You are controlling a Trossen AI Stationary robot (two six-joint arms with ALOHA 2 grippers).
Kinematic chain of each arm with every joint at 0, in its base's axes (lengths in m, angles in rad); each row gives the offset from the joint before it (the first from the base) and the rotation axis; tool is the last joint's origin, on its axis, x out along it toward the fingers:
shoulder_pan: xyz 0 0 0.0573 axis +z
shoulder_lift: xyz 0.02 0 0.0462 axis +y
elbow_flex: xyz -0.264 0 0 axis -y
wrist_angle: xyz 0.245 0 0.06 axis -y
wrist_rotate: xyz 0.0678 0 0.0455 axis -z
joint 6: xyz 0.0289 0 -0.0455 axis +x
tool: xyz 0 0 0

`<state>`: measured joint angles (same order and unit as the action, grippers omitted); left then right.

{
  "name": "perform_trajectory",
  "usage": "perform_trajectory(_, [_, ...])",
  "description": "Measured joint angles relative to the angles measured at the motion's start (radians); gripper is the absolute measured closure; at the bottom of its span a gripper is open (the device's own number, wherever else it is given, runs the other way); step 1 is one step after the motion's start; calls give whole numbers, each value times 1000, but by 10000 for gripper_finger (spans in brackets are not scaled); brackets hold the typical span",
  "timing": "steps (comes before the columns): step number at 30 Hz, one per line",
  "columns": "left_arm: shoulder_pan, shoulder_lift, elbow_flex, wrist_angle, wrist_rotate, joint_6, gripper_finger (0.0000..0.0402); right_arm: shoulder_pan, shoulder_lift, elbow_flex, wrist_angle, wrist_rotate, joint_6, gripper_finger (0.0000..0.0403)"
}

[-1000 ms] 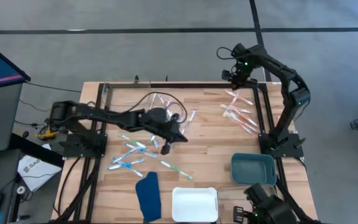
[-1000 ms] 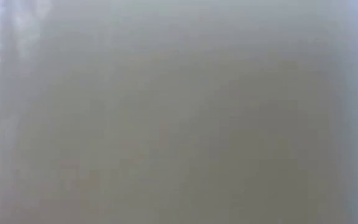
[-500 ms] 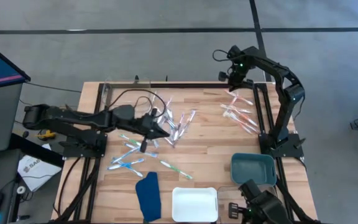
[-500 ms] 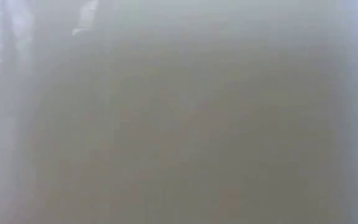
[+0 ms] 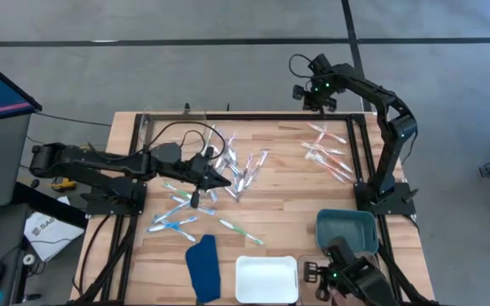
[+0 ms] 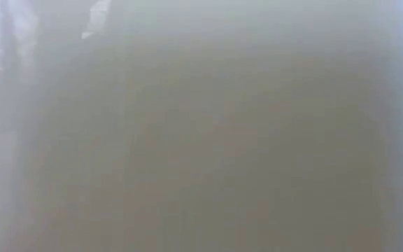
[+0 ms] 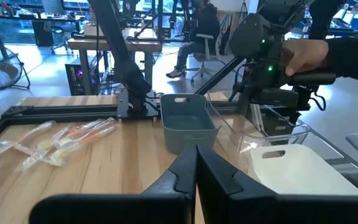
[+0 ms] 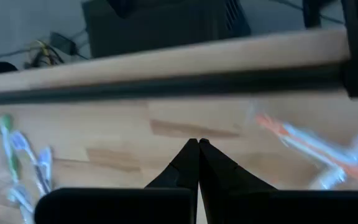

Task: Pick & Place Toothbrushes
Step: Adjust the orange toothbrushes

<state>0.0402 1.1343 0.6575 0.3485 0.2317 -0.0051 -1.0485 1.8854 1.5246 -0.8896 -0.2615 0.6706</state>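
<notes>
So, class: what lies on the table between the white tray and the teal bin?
In the high view, a clear plastic container separates the white tray from the teal bin; no toothbrushes there.

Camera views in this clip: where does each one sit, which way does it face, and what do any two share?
High view: overhead, straight down on the table; both arms show, left gripper over the middle, right gripper at the far edge.
Low view: table height; only grey blur.
Left wrist view: looks past shut fingers at the teal bin, white tray and a person's hand.
Right wrist view: looks past shut fingers at the tabletop.
Shared: orange toothbrushes, both wrist views.
</notes>
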Motion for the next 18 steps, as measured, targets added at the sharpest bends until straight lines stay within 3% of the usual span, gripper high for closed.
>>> perform_trajectory(7, [0,0,0,2,0,0,401,0,0,0,-23,0,-80,403])
perform_trajectory(14, [0,0,0,-7,0,0,401,-4,0,0,-159,6,381,403])
perform_trajectory(18, [0,0,0,-8,0,0,401,-9,0,0,-300,27,755,403])
